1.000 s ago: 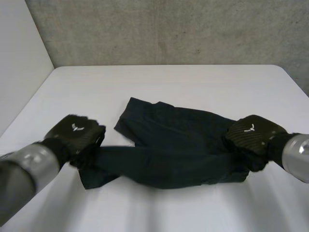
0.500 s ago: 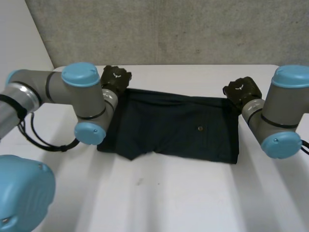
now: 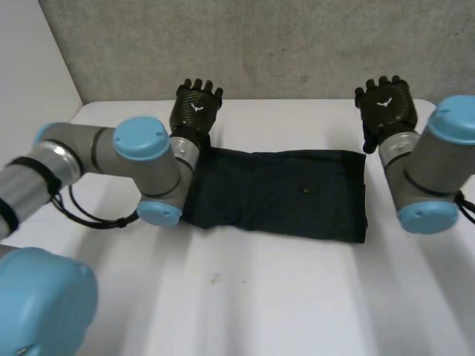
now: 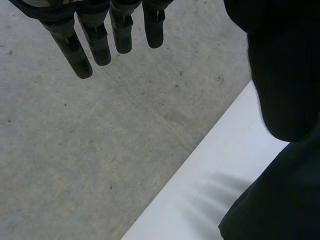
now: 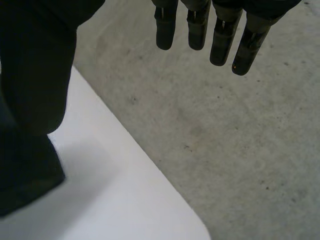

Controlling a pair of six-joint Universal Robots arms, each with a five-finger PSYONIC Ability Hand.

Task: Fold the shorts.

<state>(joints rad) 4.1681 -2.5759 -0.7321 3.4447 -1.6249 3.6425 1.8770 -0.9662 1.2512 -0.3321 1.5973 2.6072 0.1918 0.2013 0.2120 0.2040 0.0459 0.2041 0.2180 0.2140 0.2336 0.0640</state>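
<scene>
Shorts [image 3: 278, 194]: lay folded flat on the table [image 3: 245, 297] (one fold apparently done).
Left hand [image 3: 197, 107]: had released, raised beyond the Shorts' far left corner, fingers straight, empty.
Right hand [image 3: 384, 104]: likewise, beyond the far right corner.
Meaning: ready for the next fold.

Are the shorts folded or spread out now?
Folded: the shorts lie as one flat, compact rectangle on the table.

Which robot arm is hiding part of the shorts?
The left arm: its blue-capped joint covers one end of the shorts in the head view. The right arm sits beside them.
</scene>
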